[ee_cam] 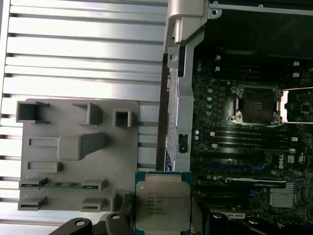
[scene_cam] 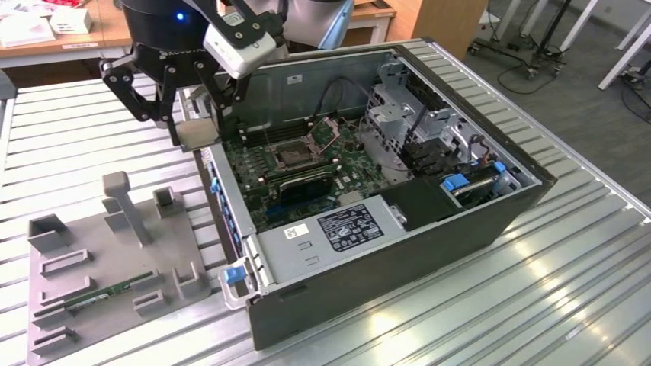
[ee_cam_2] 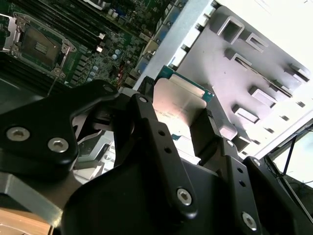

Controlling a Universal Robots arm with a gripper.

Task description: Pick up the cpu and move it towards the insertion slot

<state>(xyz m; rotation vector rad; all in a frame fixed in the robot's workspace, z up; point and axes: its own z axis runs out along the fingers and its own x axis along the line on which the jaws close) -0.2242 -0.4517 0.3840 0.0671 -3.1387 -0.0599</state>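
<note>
The cpu point(scene_cam: 197, 131) is a thin square chip with a silver top and a green rim, and my gripper point(scene_cam: 197, 122) is shut on it by two opposite edges. It hangs in the air just outside the open computer case point(scene_cam: 336, 259), over the case's side wall on the exterior view's left. In both wrist views the cpu point(ee_cam: 162, 200) point(ee_cam_2: 178, 105) sits between the black fingers point(ee_cam_2: 146, 117). The insertion slot point(scene_cam: 297, 155) is a square dark socket in a silver bracket on the motherboard, open and unoccupied, also seen as the socket point(ee_cam: 257, 104) point(ee_cam_2: 41, 46) some way off from the chip.
A grey fixture plate point(scene_cam: 112, 252) with raised holders lies on the slatted metal table point(scene_cam: 72, 145) beside the case. A green memory stick point(scene_cam: 102, 293) rests in one holder. Inside the case are cables, a drive cage point(scene_cam: 407, 122) and a power supply point(scene_cam: 346, 229).
</note>
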